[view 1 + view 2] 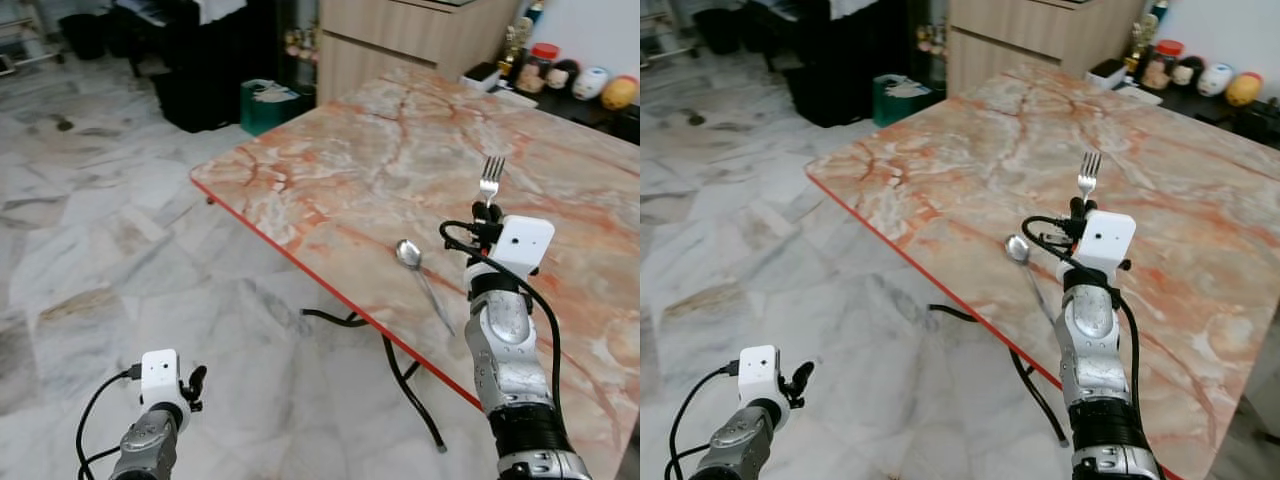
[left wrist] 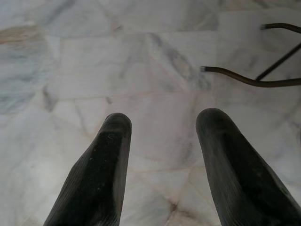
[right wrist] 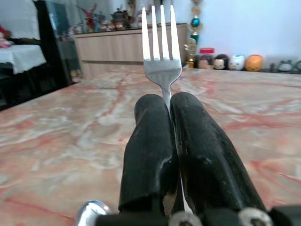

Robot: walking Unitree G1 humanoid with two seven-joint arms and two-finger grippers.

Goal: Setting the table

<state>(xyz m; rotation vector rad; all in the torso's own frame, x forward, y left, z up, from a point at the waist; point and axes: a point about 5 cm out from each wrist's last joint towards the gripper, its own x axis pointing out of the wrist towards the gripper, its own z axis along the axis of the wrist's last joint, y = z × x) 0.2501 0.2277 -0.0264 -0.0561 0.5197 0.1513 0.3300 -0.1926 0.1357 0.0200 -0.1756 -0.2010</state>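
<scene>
The right gripper (image 3: 170, 106) holds a silver metal fork (image 3: 161, 52) about level above the pink marble counter (image 1: 380, 150), jaws clamped on its thin, stiff, slippery handle. A silver metal spoon (image 1: 409, 254) lies beside it. The left gripper (image 2: 162, 125) hangs over the floor, jaws parted, as its wrist view shows.

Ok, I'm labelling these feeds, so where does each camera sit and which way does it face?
Left eye, on the head: looks forward and down at the table, spoon and both arms.
Right eye, beside it: same scene; the right pincer holds the fork about level.
Left wrist: looks along the open left pincer at the floor.
Right wrist: looks along its closed fingers across the table toward the cabinet.
Shared: fork and table appear in the head and right wrist views.
</scene>
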